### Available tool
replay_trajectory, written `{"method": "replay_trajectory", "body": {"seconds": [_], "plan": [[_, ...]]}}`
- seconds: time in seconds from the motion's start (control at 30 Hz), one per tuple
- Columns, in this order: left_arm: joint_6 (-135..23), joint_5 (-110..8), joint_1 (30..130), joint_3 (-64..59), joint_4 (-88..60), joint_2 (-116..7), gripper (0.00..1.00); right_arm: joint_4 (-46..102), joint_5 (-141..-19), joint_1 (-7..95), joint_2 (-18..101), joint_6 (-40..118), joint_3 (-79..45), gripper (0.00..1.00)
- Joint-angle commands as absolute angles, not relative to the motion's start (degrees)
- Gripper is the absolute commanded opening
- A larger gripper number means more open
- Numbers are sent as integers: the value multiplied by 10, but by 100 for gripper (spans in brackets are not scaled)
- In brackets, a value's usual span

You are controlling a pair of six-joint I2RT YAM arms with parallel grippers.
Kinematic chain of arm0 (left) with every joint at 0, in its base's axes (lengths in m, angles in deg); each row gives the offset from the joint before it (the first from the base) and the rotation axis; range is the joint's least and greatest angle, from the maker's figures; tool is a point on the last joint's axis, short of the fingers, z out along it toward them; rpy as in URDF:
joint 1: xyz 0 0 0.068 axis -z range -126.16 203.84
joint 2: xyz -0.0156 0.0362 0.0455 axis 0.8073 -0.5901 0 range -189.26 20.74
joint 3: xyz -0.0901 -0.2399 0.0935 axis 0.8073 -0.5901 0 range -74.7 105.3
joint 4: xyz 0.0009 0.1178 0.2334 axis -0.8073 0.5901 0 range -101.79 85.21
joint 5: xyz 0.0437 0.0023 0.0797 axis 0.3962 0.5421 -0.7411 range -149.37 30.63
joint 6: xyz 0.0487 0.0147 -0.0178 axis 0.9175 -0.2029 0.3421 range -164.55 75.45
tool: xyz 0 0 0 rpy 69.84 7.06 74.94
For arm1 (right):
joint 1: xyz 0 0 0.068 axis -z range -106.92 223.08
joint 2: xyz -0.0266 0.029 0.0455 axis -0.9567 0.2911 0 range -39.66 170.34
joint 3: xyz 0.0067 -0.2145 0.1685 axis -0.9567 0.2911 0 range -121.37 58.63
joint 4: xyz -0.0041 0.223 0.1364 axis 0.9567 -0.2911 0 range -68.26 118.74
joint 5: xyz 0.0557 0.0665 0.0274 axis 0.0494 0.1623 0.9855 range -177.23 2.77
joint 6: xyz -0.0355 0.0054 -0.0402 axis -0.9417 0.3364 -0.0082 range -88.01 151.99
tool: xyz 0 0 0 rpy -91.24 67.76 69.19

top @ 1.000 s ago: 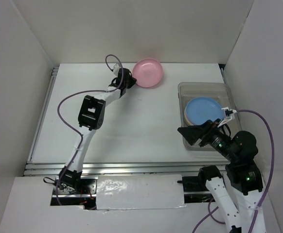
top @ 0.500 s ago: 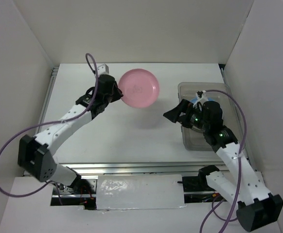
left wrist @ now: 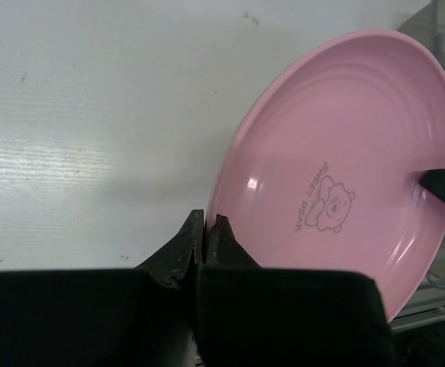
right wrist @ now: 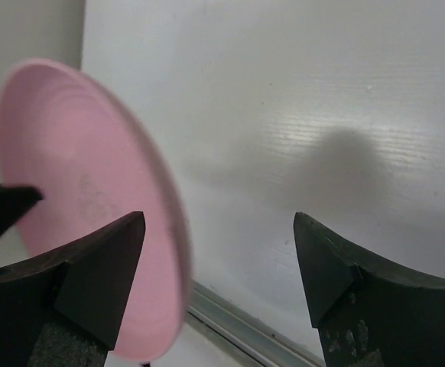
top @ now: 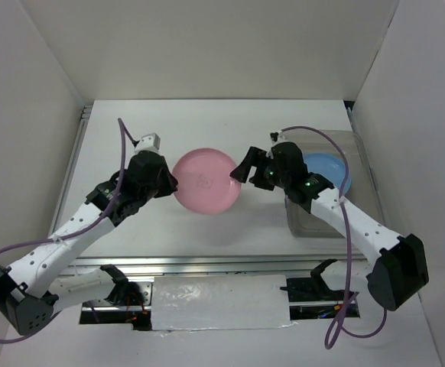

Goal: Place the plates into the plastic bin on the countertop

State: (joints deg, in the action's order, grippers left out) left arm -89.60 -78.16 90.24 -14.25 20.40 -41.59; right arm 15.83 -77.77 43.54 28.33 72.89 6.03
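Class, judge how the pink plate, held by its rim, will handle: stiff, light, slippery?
Probably stiff: the pink plate shows no sag though the left gripper pinches only its rim. Likely light, likewise. Its glossy sheen suggests slipping.

pink plate [left wrist: 345, 138] looks glossy smooth plastic, countertop [left wrist: 92, 115] matt, bin [top: 303, 225] translucent plastic.

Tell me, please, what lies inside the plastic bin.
A blue plate lies in the plastic bin; the right arm covers its left part, and anything under the plate is hidden.
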Motion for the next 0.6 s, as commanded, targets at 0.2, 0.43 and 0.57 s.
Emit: {"method": "replay_trajectory", "body": {"seconds": [0.2,0.43,0.57], "plan": [[-896,-757,900,-133,195,-380,0,171,-870,379,302,758,32,0],[-929,-829,893,-112,256,-358,99,100,-954,441,272,815,30,0],[-919,-863,889,-104,319,-312,99,34,-1018,574,218,860,77,0]]}}
